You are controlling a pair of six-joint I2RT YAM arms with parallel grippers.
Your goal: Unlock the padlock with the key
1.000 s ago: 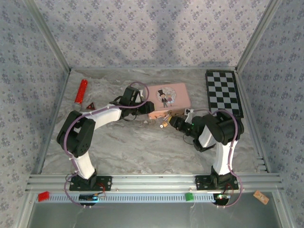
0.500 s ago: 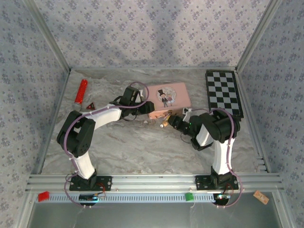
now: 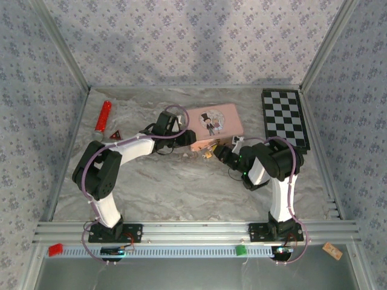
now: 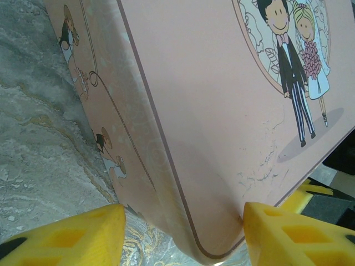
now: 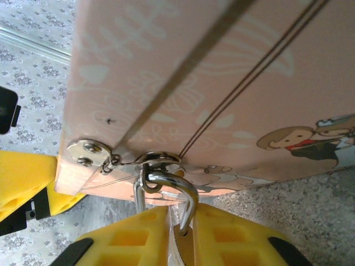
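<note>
The pink box [image 3: 215,124] lies at the back middle of the table. The tiny brass padlock [image 3: 209,154] hangs at its front edge. In the right wrist view its silver shackle [image 5: 170,179] passes through the box's metal loop beside the hasp plate [image 5: 87,152]. My right gripper [image 5: 182,215] is shut on the padlock's body, a sliver of brass showing between the yellow fingers. My left gripper [image 4: 183,224] is open, its two yellow fingers straddling the box's near corner [image 4: 222,111]; the right finger touches the box edge.
A black-and-white checkerboard [image 3: 284,118] lies at the back right. A red cylinder [image 3: 104,116] and a small red piece [image 3: 115,134] sit at the back left. The left gripper's yellow finger [image 5: 25,180] shows beside the box in the right wrist view.
My right gripper has moved slightly left and toward the box with the padlock in it. The left arm has stayed put, and the box has shifted slightly back and to the right.
</note>
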